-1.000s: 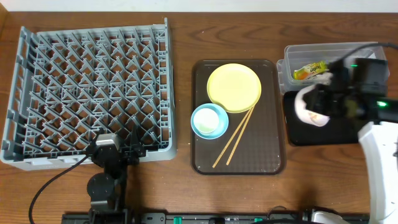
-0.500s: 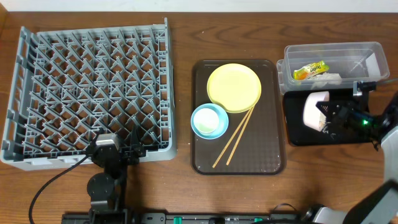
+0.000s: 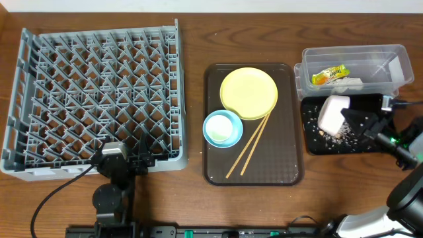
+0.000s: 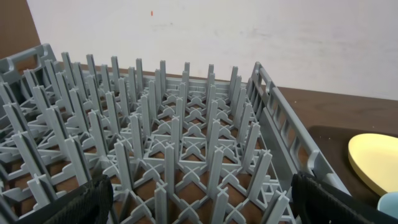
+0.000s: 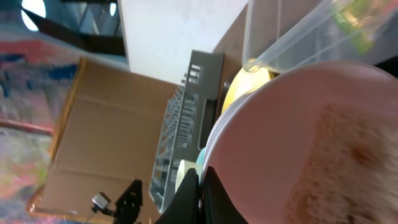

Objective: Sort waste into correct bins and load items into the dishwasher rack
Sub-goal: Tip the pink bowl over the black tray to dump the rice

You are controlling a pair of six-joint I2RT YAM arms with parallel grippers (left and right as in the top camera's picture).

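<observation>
Overhead, near the table's right edge, the right gripper [image 3: 360,122] pinches the rim of a white bowl [image 3: 332,114]. The bowl is tipped sideways above the black tray [image 3: 312,147], mouth facing right. Beige scraps [image 3: 334,137] speckle the tray. The left gripper [image 4: 202,202] sits spread at the rack [image 3: 99,92].

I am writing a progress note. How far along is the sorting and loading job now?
Done: the snack wrapper and paper scrap lie in the clear tub. In hand: the right gripper holds the white bowl tipped over the black tray, where food scraps lie scattered. Still to do: the rack is empty; the yellow plate, blue bowl and chopsticks sit on the brown tray.
</observation>
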